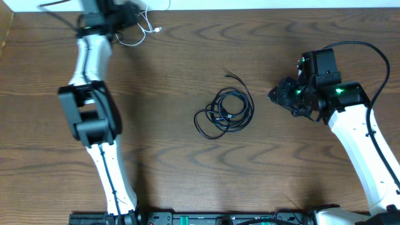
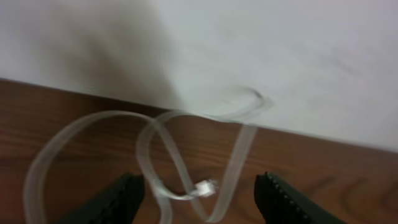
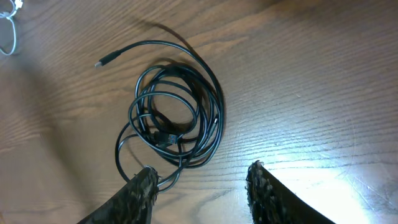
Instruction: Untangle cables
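A coil of thin black cables lies tangled at the table's middle, one plug end sticking out toward the back. It also shows in the right wrist view. A white cable lies looped at the far edge near the wall; in the left wrist view its loops and small plug lie between the fingers. My left gripper is open over the white cable, gripping nothing. My right gripper is open, empty, to the right of the black coil.
A white wall runs along the table's far edge just behind the white cable. The left arm stretches along the table's left side. The right arm comes in from the right front.
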You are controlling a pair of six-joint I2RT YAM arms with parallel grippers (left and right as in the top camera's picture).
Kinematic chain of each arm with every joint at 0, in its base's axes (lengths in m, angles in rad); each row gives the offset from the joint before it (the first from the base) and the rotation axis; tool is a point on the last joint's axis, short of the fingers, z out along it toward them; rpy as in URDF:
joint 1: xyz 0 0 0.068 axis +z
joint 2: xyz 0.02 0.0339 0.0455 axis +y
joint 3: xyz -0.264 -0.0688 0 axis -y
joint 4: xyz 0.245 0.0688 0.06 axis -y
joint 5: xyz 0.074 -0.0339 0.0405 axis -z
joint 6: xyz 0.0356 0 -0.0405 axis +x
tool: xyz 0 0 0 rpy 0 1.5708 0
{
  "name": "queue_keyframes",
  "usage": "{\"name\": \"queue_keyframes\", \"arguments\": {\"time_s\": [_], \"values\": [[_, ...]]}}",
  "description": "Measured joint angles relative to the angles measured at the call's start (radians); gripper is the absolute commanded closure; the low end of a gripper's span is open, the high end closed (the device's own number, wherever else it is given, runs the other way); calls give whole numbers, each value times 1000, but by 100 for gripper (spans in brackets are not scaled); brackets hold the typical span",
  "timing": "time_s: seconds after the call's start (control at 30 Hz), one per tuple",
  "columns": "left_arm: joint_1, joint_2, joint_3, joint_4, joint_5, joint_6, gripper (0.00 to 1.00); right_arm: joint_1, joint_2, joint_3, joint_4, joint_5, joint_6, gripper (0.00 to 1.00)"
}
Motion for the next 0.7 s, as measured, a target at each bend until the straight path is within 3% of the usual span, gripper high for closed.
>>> {"name": "queue_keyframes", "arguments": {"time_s": [0.2,0.5,0.7], "values": [[-106,0,0,-13,-150,98,30,0,0,0,0,0,-34,53],[-111,12,0,12,-238,134,31,0,0,0,0,9,-47,54],[-96,72,0,42,-295,148,52,0,0,0,-2,19,-47,54]]}}
